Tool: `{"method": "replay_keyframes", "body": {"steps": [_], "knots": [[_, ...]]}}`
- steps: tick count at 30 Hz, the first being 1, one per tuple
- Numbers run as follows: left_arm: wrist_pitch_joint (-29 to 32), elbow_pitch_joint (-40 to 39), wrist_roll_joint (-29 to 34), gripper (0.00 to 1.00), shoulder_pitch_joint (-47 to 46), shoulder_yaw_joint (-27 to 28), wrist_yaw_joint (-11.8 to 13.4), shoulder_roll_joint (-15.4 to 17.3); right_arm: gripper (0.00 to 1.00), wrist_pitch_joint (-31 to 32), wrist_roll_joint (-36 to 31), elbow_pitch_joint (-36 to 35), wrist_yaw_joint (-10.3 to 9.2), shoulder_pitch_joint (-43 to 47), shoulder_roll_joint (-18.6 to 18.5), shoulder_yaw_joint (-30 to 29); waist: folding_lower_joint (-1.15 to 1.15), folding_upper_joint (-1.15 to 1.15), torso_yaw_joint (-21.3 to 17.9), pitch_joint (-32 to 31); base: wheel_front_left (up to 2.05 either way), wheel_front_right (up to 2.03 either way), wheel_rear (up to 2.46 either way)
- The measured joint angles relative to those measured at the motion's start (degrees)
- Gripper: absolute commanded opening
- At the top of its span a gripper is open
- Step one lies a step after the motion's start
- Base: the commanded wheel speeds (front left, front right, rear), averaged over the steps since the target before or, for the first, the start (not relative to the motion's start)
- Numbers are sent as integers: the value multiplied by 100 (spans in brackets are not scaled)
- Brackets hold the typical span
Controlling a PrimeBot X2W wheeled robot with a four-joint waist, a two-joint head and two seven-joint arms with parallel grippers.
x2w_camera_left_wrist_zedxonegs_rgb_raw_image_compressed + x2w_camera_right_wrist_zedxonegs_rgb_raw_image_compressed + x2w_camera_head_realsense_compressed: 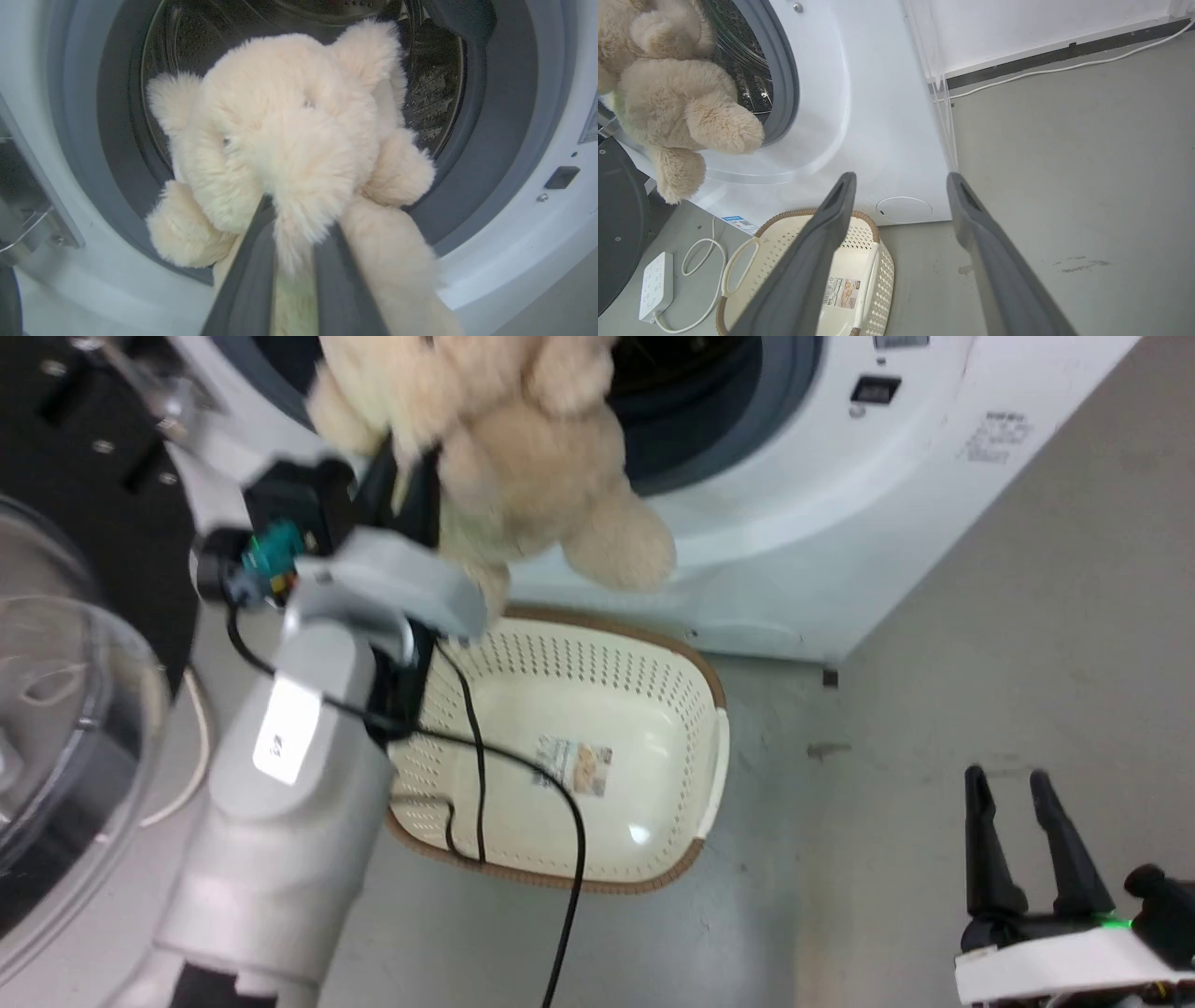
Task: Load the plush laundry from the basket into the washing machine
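The plush laundry (523, 448), a fluffy beige teddy bear, hangs in front of the washing machine's (840, 504) round opening, level with the grey door ring. My left gripper (292, 219) is shut on the bear's fur, and its dark fingers (247, 280) rise into the plush (289, 135) with the steel drum (434, 88) behind. The cream basket (691, 681) sits on the floor just below, holding nothing but its label sticker. My right gripper (1013, 784) stands open over bare floor at the lower right. In the right wrist view the bear (672, 98) hangs at the drum's rim above the basket (868, 275).
The open glass door (56, 709) stands at the left beside my left forearm. A black cable (569, 859) trails from that arm across the basket. A white power strip (656, 284) and its cord lie on the floor left of the basket. Grey floor spreads to the right.
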Motion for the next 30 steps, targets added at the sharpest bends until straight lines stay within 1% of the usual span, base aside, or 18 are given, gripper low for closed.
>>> {"method": "replay_keyframes", "body": {"steps": [3,7,16,22,30], "knots": [[-1,98,105,0,-358,40,1,35,100,0,1,-59,0,-101,0,2,0,0,-80,215,0,0,0],[-1,230,237,0,-850,93,0,175,100,0,29,-105,0,-242,1,32,0,0,-197,506,0,0,0],[-1,476,335,0,-1923,315,-10,422,100,0,177,-231,0,-465,1,115,0,0,-512,1138,0,0,0],[-1,532,396,0,-2510,461,-43,578,100,0,226,-310,0,-520,0,111,0,0,-705,1516,0,0,0],[-2,727,563,0,-3240,500,-52,808,100,0,338,-437,0,-548,0,186,0,0,-924,1938,0,0,0]]}}
